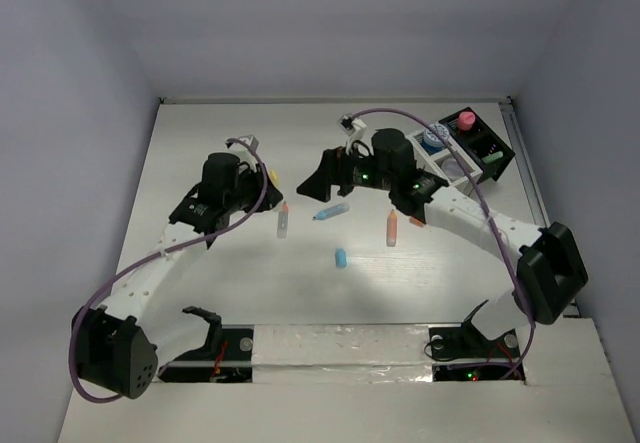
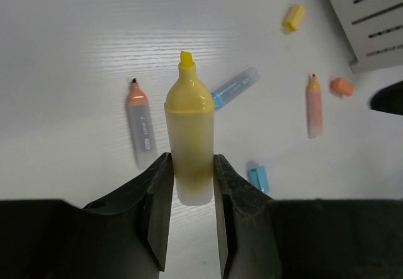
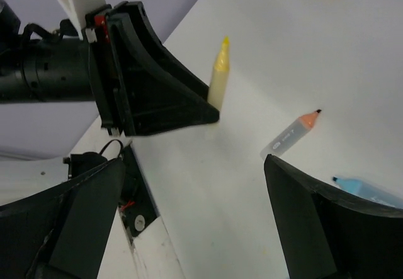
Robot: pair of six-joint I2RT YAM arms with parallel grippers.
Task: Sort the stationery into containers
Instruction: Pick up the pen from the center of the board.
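My left gripper (image 2: 191,165) is shut on a yellow highlighter (image 2: 189,140) with its cap off, and holds it above the table; in the top view this gripper (image 1: 255,178) is left of centre. My right gripper (image 1: 325,178) is open and empty, its jaws wide apart (image 3: 195,191), facing the left gripper (image 3: 151,90) and the highlighter (image 3: 218,77). The black and white organizer (image 1: 487,163) stands at the back right and holds a pink jar (image 1: 466,120) and a blue jar (image 1: 432,138). Its white slatted side also shows in the left wrist view (image 2: 365,21).
On the table lie a grey pen with an orange tip (image 1: 283,220), a blue highlighter (image 1: 330,211), a blue cap (image 1: 341,257), an orange marker (image 1: 392,228) and an orange cap (image 1: 416,222). A yellow cap (image 2: 293,16) lies near the organizer.
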